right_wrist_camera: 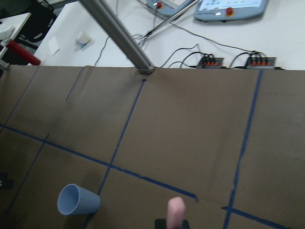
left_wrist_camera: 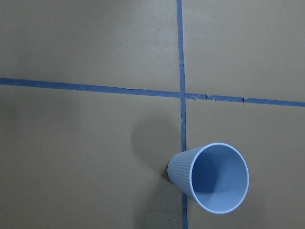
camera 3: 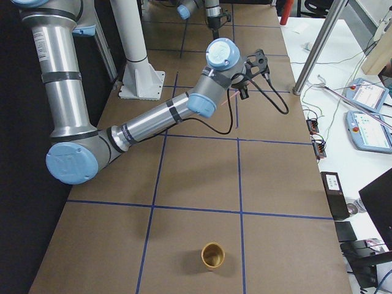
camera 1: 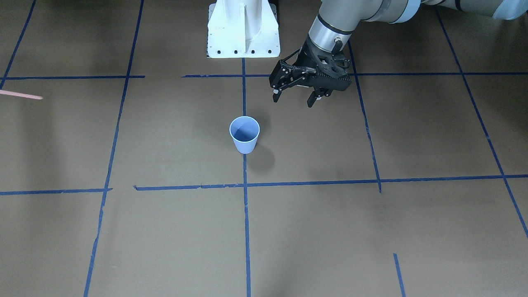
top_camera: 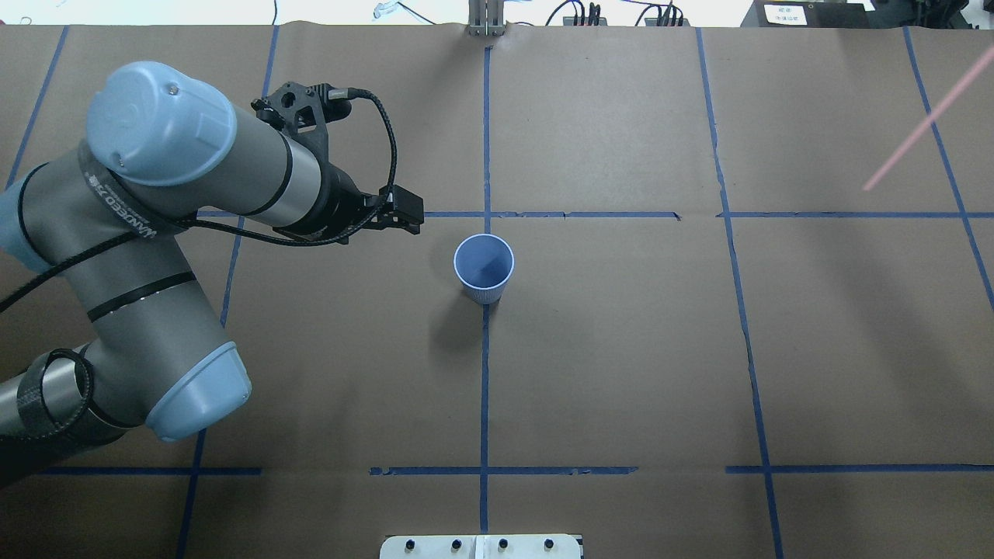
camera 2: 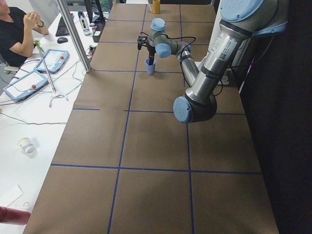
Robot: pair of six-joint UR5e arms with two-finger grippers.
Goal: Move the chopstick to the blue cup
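Chopstick (top_camera: 924, 126) thin, pink, clamped in right end effector (right_wrist_camera: 171, 223); left end effector (camera 1: 295, 95) apart; blue cup (camera 1: 244, 134) ribbed

My left hand (camera 1: 293, 100) is matte black, sitting on a wrist ring of brushed silver. My left arm (top_camera: 155, 310) is plain grey with pale sky-blue joint caps and thin black bands, and a black cable (top_camera: 388, 147) loops along it. The desk (camera 1: 165, 136) is flat cardboard brown, crossed by dark blue tape lines (camera 1: 246, 214) that form a loose grid. The blue cup (camera 1: 244, 138) is light powder blue, a shade deeper inside, with faint vertical ribbing on its lower wall. The chopstick (top_camera: 924, 124) is pale pink and unmarked. My base mount (camera 1: 243, 33) is white with a row of black bolt heads. Another cup (camera 3: 213, 256) is mustard yellow.
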